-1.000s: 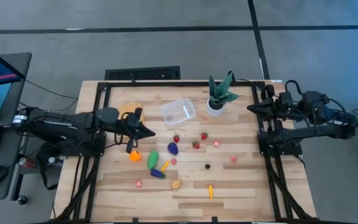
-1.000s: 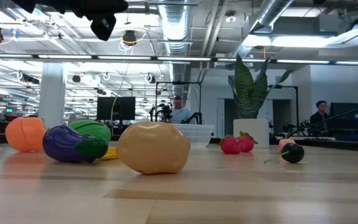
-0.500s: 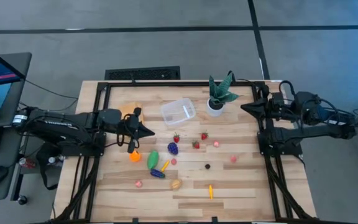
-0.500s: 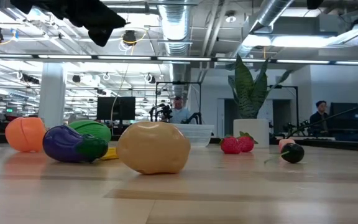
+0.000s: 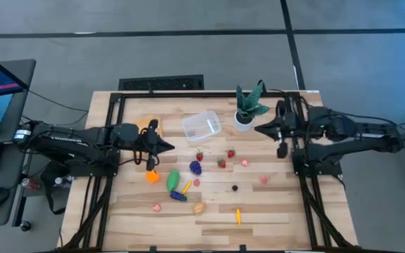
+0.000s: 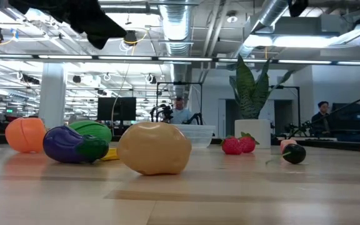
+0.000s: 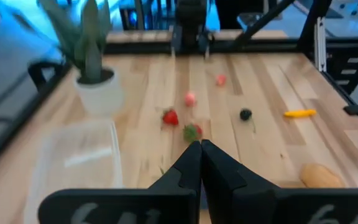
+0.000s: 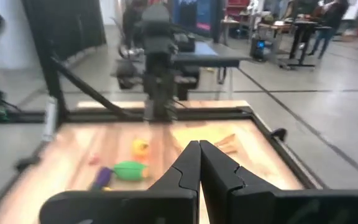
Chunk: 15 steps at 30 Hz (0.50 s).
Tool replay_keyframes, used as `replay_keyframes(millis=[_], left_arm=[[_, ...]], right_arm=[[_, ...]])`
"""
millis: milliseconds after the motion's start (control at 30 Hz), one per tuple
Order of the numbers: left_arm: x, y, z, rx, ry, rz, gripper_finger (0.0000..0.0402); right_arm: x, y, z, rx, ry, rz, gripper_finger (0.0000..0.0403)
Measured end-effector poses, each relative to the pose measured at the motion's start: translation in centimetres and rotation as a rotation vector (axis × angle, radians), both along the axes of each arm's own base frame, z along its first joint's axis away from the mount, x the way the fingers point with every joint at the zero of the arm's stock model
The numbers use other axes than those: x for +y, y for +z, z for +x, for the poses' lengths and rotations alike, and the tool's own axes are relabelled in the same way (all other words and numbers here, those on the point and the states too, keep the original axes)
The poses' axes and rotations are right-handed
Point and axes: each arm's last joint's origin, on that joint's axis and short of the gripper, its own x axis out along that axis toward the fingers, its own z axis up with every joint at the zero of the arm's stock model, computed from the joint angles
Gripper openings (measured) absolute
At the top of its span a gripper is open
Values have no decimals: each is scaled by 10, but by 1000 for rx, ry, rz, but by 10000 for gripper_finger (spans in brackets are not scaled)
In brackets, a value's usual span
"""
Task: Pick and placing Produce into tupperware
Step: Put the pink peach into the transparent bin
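Note:
The produce lies scattered over the middle of the table: an orange (image 5: 152, 176), a green piece (image 5: 173, 180), purple grapes (image 5: 195, 167), an eggplant (image 5: 178, 197), strawberries (image 5: 200, 156) and a tan piece (image 5: 200, 208). The clear tupperware (image 5: 202, 126) rests on its base toward the far side and holds nothing that I can see. My left gripper (image 5: 173, 147) hovers shut left of the produce, above the table, its fingers meeting in the left wrist view (image 7: 200, 146). My right gripper (image 5: 256, 130) hangs shut beside the potted plant, fingers together (image 8: 199, 146).
A spiky green plant in a white pot (image 5: 248, 109) stands just left of my right gripper. A tan-yellow cloth (image 5: 146, 124) lies under my left arm. A carrot (image 5: 238, 216) and pink bits (image 5: 264, 180) lie nearer the near edge. Black frame rails (image 5: 160, 93) border the table.
My right arm has swung from the table's right edge toward the left, out over the table, and its shut gripper now sits beside the potted plant. The produce and the tupperware have stayed where they were.

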Motion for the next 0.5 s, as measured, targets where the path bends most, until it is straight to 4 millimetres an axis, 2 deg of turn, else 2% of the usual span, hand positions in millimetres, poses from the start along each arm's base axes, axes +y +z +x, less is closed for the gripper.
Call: replay_keyframes(millis=[267, 500], left_arm=[[3, 7, 2, -77, 92, 20, 0], [3, 6, 2, -71, 100, 5, 0]], right_arm=[[-2, -11, 24, 71, -71, 20, 0], [-2, -12, 30, 60, -73, 43, 0]])
